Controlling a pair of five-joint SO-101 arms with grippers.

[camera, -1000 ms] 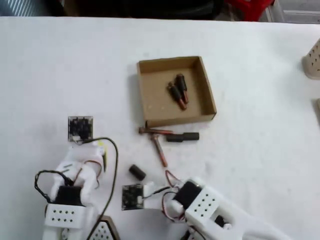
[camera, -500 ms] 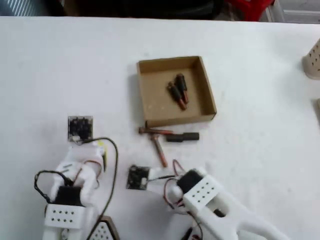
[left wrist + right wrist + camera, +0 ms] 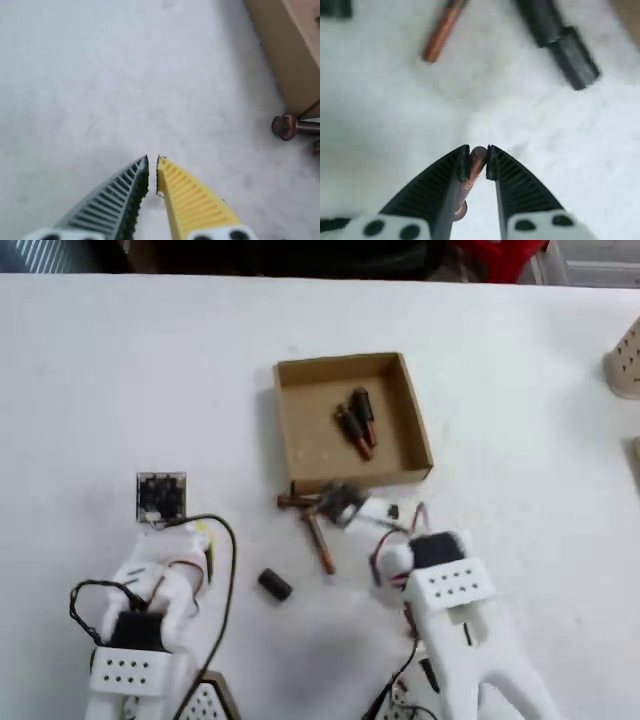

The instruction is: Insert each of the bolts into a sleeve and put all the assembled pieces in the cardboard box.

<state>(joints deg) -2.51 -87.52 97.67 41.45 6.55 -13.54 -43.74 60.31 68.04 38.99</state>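
R gripper [image 3: 475,161] pinched on copper bolt [image 3: 478,154] by shank, at 6 o'clock of cardboard box [image 3: 310,440]. Bolt prob. light, rigid, slick; best held mid-shank, tip free for sleeve [image 3: 274,585]. L gripper [image 3: 152,172] nearly closed, empty.

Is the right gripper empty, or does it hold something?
Holding. The right gripper is shut on a copper bolt, seen between its black fingers.

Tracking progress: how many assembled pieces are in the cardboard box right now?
2. One assembled piece and a second lie side by side near the middle of the cardboard box. The high view shows the whole box floor, so none seem hidden.
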